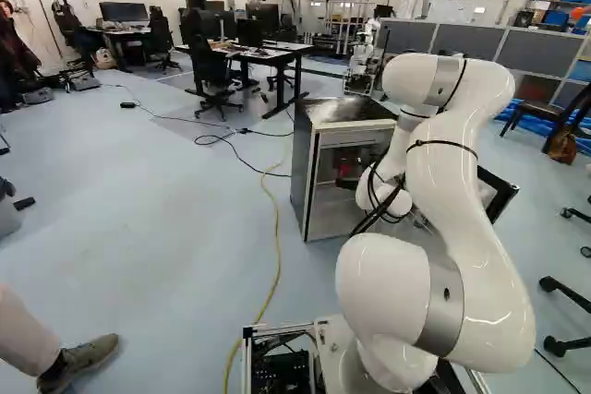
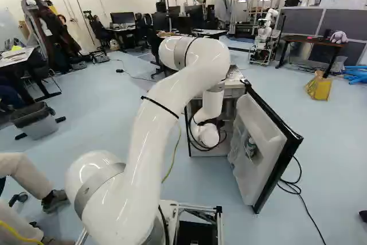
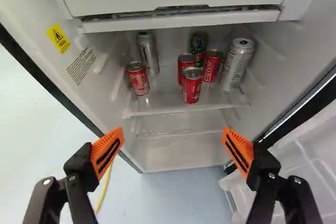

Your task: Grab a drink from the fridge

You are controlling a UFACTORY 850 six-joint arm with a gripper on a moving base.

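rear red can (image 3: 184,61): partly hidden | green can (image 3: 198,43): base hidden | fridge door (image 3: 315,169): cut off, wrist view

We saw a yellow cable (image 1: 277,256) on the floor (image 1: 166,191), left of the claw (image 1: 349,173). Well beyond the claw, we had another robot (image 2: 265,38), grey partitions (image 1: 462,43) and a desk (image 1: 295,47) with monitors (image 1: 263,16). A bin (image 2: 37,121) stood well to its left; a black cable (image 2: 295,190) and yellow bag (image 2: 321,89) lay rightward.

The white arm (image 1: 454,173) arches forward, its end effector (image 1: 348,179) spread wide.
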